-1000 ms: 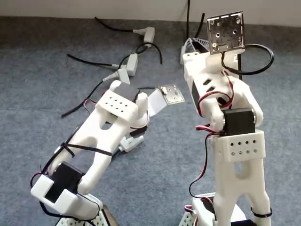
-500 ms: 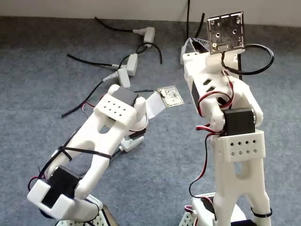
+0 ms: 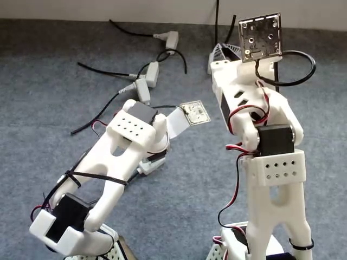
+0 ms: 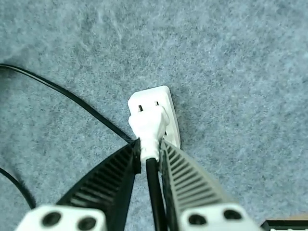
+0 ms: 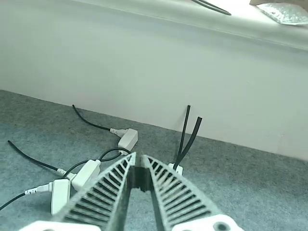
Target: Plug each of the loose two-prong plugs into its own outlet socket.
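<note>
Here, your left arm [image 3: 116, 157] reaches low and forward over the grey carpet [image 3: 49, 108], its elbow bent and its wrist tipped down toward a cluster of white blocks. Your left gripper [image 4: 149, 147] is pinching a white two-prong plug [image 4: 148, 124] at its neck. The plug's black cord [image 4: 154, 192] runs back between the fingers. The plug lies against the face of a white outlet socket [image 4: 169, 109], just under two slots that show on that face. You cannot tell whether the prongs are seated, because the plug body covers them. A second black cable [image 4: 72, 98] crosses the carpet and passes under the gripper, close beside the socket.

Your right arm [image 3: 265, 146] stands upright, well apart from the left arm. Its wrist is raised and aimed at the pale wall [image 5: 144, 62]. Your right gripper [image 5: 139, 163] has its fingers drawn nearly together, with nothing between them.

Beyond its tips, on the carpet, lies a white block [image 5: 60, 193] with a cord at one end, and just past it a second block [image 5: 86, 172] of the same kind. What each block is stays hard to make out from there. Farther on, near the wall, a plug [image 5: 126, 138] sits in a third white block, its cord trailing away. Two black wall cables [image 5: 187, 132] rise against the wall, their upper ends cut short.
</note>
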`<state>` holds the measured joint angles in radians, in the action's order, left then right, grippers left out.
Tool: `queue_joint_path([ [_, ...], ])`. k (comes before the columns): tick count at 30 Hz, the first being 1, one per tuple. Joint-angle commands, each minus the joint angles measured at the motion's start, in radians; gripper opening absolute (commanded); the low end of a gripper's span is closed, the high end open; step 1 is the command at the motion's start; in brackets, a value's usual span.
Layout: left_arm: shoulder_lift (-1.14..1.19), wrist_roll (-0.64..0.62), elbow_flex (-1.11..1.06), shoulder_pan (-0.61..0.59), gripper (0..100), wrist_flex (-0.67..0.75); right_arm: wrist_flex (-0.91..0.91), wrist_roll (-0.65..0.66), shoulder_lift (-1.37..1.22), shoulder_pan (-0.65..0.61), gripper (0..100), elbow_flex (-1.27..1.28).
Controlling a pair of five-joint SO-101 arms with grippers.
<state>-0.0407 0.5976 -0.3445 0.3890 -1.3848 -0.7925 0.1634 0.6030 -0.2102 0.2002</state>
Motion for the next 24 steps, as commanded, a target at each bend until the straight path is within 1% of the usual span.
queue_joint_path([
  [1, 0.007, -0.009, -0.008, 0.018, 1, -0.003, 0.001, -0.014, 0.033, 0.01, 0.6, -0.048],
  [4, 0.008, 0.006, -0.008, 0.018, 1, 0.029, 0.001, -0.014, 0.033, 0.01, 0.6, -0.048],
  [10, 0.007, 0.144, -0.031, 0.028, 1, 0.029, 0.001, -0.012, 0.033, 0.012, 0.6, -0.05],
  [14, 0.007, 0.278, -0.056, -0.002, 1, 0.028, 0.001, -0.012, 0.033, 0.012, 0.6, -0.05],
  [18, 0.007, 0.324, -0.056, -0.035, 1, 0.025, 0.001, -0.012, 0.033, 0.012, 0.6, -0.051],
  [20, 0.01, 0.35, -0.067, -0.039, 1, 0.0, 0.001, -0.011, 0.033, 0.012, 0.6, -0.051],
  [24, 0.01, 0.419, -0.136, -0.044, 1, -0.005, 0.001, -0.011, 0.033, 0.012, 0.6, -0.051],
])
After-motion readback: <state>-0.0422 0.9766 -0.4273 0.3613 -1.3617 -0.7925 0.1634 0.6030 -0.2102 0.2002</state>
